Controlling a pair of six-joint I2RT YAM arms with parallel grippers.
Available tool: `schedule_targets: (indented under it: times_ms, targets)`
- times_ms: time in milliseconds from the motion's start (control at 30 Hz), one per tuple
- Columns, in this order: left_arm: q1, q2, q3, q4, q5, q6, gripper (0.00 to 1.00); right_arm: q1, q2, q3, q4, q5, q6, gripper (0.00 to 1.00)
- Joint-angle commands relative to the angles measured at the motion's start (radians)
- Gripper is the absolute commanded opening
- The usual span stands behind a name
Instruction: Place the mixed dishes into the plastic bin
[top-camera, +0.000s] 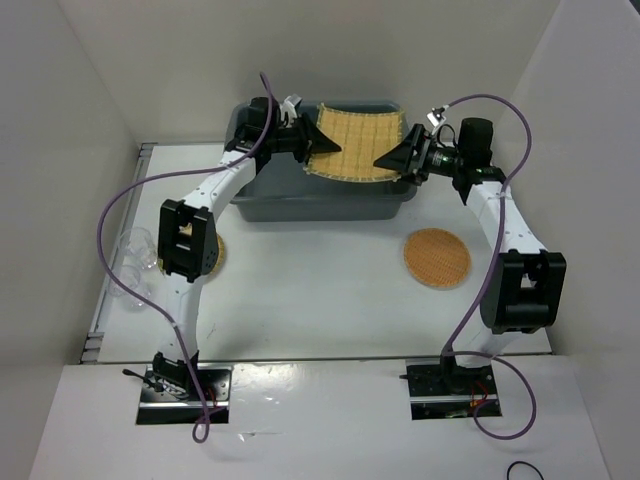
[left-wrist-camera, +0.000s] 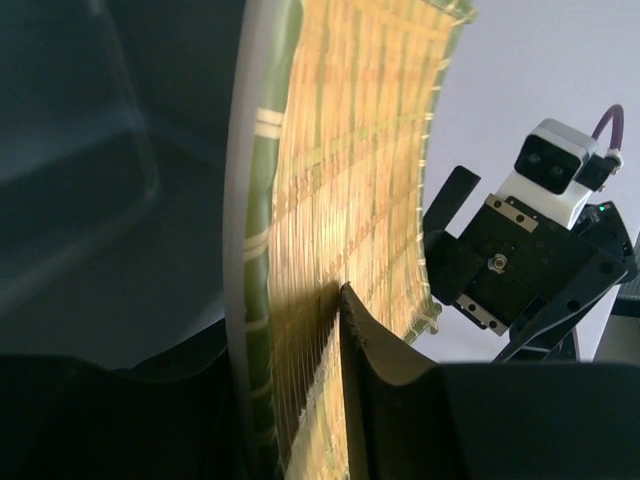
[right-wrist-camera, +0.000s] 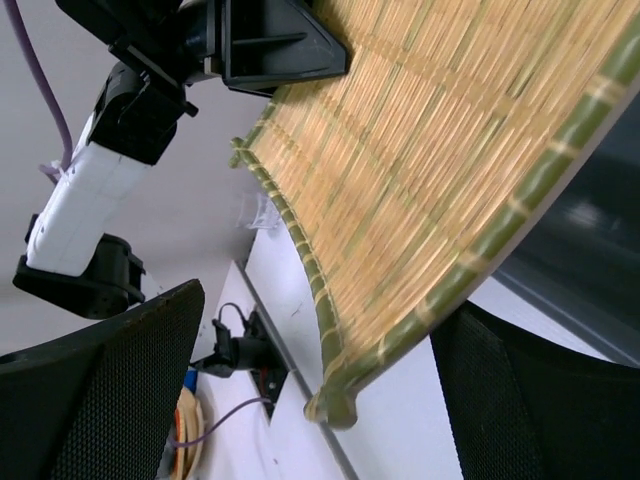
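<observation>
the yellow bamboo mat (top-camera: 355, 145) hangs bowed over the open mouth of the grey plastic bin (top-camera: 320, 207), covering much of it. the left end effector (top-camera: 318, 143) pinches the mat's left edge, one finger (left-wrist-camera: 362, 350) pressed against the weave. the right end effector (top-camera: 392, 160) sits at the mat's right edge with its fingers spread wide, the mat's corner loose between them. on the bench (top-camera: 320, 300), one woven disc (top-camera: 437, 258) lies near the right arm, a second disc (top-camera: 217, 256) shows partly behind the left arm, and clear cups (top-camera: 138, 247) stand at the far left.
</observation>
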Motion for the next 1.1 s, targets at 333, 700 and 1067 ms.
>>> schedule_targets:
  times_ms: [333, 700, 1067]
  targets:
    - [0.027, 0.443, 0.706, -0.191, 0.027, -0.012, 0.0, -0.122, -0.041, 0.0, -0.031, -0.002, -0.066, 0.95]
    - [0.019, 0.73, 1.085, -0.285, -0.044, -0.096, 0.0, -0.236, -0.11, -0.043, -0.252, -0.115, -0.191, 0.94]
    - [-0.004, 0.795, 1.085, -0.348, -0.183, -0.086, 0.0, -0.291, -0.211, -0.108, -0.38, -0.212, -0.245, 0.94]
